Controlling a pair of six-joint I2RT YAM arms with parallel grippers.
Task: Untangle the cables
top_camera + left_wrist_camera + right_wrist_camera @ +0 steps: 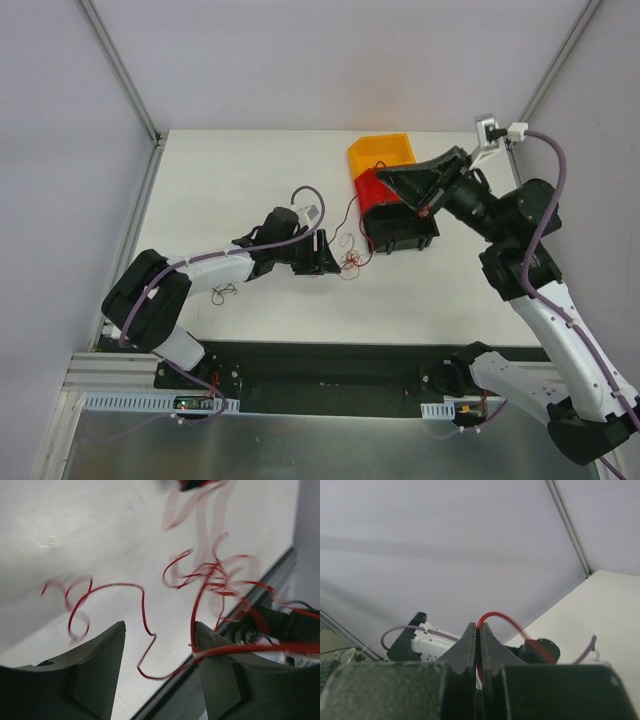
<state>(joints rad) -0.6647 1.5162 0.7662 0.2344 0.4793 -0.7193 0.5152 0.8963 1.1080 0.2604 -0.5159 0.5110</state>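
**Left gripper (159, 626) poised at the knot.** It hangs low over the table (240, 180) with its jaws part-open and a loop of red strand lying in the gap between them. The wrist view is smeared, so it is hard to say whether that strand only brushes 1 finger or is snagged on it. Just past the fingertips sits the knot of cables (350, 262), a small red snarl near the middle of the table. The right gripper (477, 626), raised above 3 bins, is pinched tight on 1 red wire (496, 615). In the overhead view a thin red line drops from that side toward the snarl.

The step in hand looks like the pull-apart, with 1 end held up and the other arm placed to take a second strand. The next move calls for the left jaws to close on a single strand rather than the clump. They would then draw it away from the right arm.

The best room lies to the left and rear, across open white top. Only 1 stray wire (222, 293) lies there, beside the left arm. To the right, the black bin (428, 238), red bin (368, 185) and orange bin (380, 150) crowd close. The table's near edge lies in front of the left wrist.
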